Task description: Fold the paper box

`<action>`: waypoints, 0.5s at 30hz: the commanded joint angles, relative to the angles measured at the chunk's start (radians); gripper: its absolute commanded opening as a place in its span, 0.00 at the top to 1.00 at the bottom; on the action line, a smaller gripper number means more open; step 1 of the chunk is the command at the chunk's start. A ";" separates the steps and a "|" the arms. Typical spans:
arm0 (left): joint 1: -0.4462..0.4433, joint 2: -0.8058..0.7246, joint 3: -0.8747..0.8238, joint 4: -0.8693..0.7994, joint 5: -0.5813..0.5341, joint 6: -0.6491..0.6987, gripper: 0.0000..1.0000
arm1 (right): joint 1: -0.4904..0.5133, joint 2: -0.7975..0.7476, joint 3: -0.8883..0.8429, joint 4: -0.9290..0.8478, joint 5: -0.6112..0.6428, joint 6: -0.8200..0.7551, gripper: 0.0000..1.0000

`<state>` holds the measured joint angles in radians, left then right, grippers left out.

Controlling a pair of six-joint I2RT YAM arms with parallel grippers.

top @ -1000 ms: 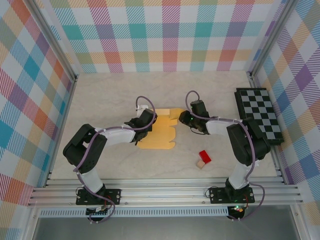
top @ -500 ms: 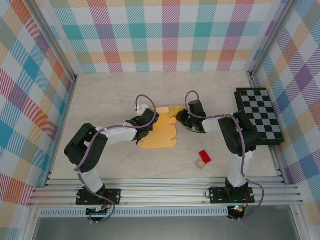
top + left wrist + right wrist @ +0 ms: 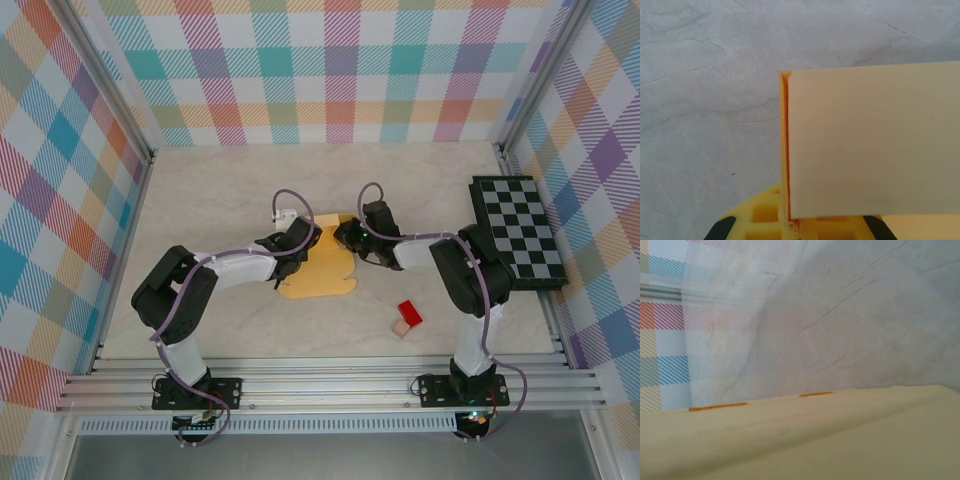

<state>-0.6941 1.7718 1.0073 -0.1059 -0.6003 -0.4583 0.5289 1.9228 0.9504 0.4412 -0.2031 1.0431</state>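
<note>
Firstly, in my left gripper [image 3: 794, 227]: the paper box [image 3: 870, 145], one doubled panel, pinched at its creased edge with the jaws closed thin on it. The panel runs ahead and to the right of the grip, and an orange line shows along the fold.

Item, just right of that grip: my right gripper [image 3: 345, 237], nose at the box's far flap. Jaw state: cannot tell, since the wrist view gives cardboard close under the lens and no fingers.

Item, behind both grippers, toward my bases: the rest of the sheet, flat on the table [image 3: 220, 190].

Item, well behind and right of the right gripper: red block [image 3: 410, 312] touching a tan cube [image 3: 401, 328], clear of the work.

Item, far right: checkered board [image 3: 520, 235], by the wall.

Risks, as I judge them:
- The thin card may slip from the left pinch if the right side pulls.
- The flap may crease off its score line if pushed at an angle.
- The two wrists stand close, so a careless swing could knock them together.
</note>
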 commanded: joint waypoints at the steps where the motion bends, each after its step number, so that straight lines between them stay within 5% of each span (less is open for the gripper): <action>1: -0.022 0.021 0.016 -0.051 0.030 -0.014 1.00 | 0.028 0.025 0.040 -0.032 0.000 0.019 0.87; 15: -0.024 0.021 0.006 -0.058 0.007 -0.020 1.00 | 0.066 0.009 0.023 -0.178 0.081 -0.006 0.90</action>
<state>-0.6945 1.7718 1.0073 -0.1066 -0.6037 -0.4793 0.5827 1.9385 0.9691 0.3405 -0.1085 1.0790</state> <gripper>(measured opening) 0.068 0.101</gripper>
